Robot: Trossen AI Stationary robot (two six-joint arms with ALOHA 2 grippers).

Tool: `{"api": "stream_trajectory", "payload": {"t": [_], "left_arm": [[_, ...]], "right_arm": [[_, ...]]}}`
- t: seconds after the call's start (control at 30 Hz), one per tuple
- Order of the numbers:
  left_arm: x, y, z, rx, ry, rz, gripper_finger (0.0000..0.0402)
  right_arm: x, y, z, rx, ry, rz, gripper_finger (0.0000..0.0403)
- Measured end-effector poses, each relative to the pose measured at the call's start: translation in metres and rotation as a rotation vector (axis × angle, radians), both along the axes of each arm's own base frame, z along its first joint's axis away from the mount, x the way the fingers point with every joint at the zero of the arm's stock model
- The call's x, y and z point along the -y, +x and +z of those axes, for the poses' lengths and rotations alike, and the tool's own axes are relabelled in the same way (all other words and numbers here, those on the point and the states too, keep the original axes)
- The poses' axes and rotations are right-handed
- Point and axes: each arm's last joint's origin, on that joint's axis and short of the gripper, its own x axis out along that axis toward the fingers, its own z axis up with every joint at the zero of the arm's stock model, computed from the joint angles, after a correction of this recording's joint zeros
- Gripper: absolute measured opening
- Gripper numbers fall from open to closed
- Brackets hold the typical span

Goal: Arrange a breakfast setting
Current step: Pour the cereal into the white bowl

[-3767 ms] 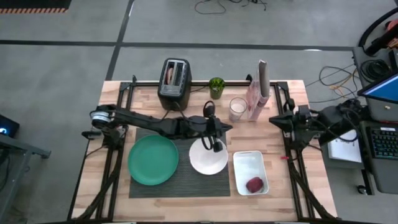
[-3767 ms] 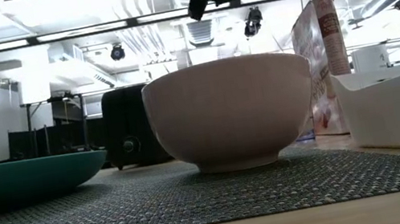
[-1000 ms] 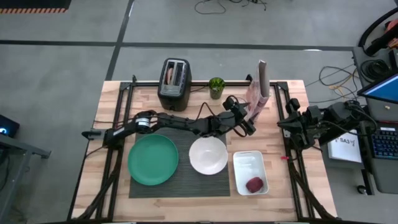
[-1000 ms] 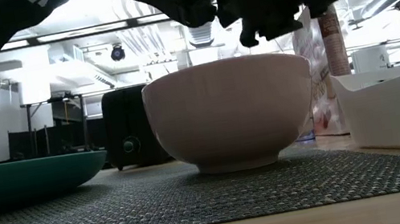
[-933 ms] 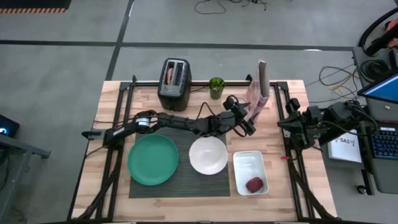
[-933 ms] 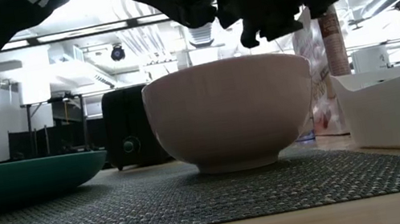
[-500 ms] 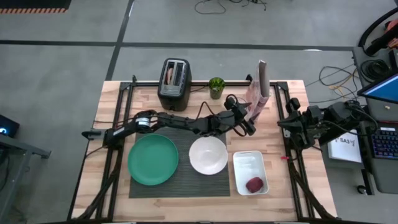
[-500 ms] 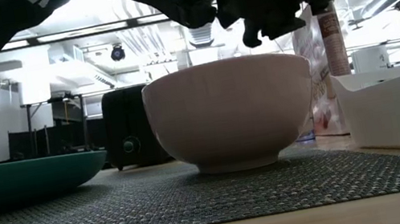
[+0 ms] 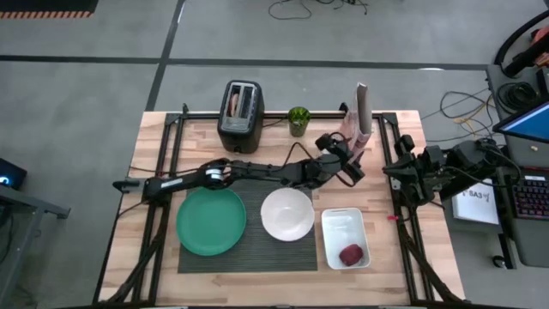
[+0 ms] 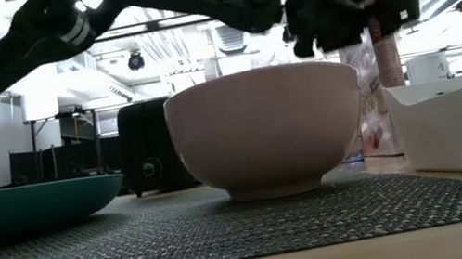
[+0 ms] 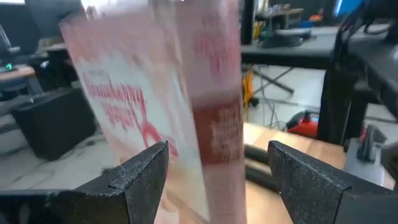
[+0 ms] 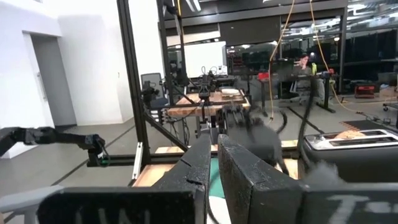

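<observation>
Pink cereal box (image 9: 358, 120) upright behind white dish (image 9: 345, 238), plate (image 9: 211, 221) on placemat (image 9: 249, 249).

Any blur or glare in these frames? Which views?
Left wrist view: the cereal box is motion-smeared, its print unreadable. Low view: the left gripper is blurred against bright ceiling lights, while the bowl is sharp. Right wrist view: the far arm is smeared. High view: evenly lit, crisp.

Woven matt placemat (image 10: 229, 229), glossy bowl (image 10: 267, 128)

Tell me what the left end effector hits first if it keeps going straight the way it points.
Most likely the pink cereal box: it stands upright dead ahead of the open left end effector, between the fingers' line. Exact gap is hard to judge.
</observation>
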Motion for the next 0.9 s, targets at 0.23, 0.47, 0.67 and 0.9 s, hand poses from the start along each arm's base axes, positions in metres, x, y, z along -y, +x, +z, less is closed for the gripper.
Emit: {"api": "stream_trajectory", "payload": {"t": [0.23,0.47,0.67,0.9], "left_arm": [[-0.001,-0.002,-0.007,0.044,-0.046,-0.01,0.0258],[-0.003,0.005,-0.007,0.043,-0.023,-0.051,0.0258],[-0.01,0.005,-0.012,0.074,-0.039,-0.017,0.0258],[-0.025,0.004,-0.012,0.084,-0.039,0.032,0.0258]], "right_arm": [[0.0,0.0,0.0,-0.002,-0.001,0.0,0.0022],[0.0,0.0,0.0,-0.001,0.001,0.0,0.0022],[0.0,0.0,0.0,-0.001,0.002,0.0,0.0022],[0.0,0.0,0.0,0.0,0.0,-0.001,0.0022]]}}
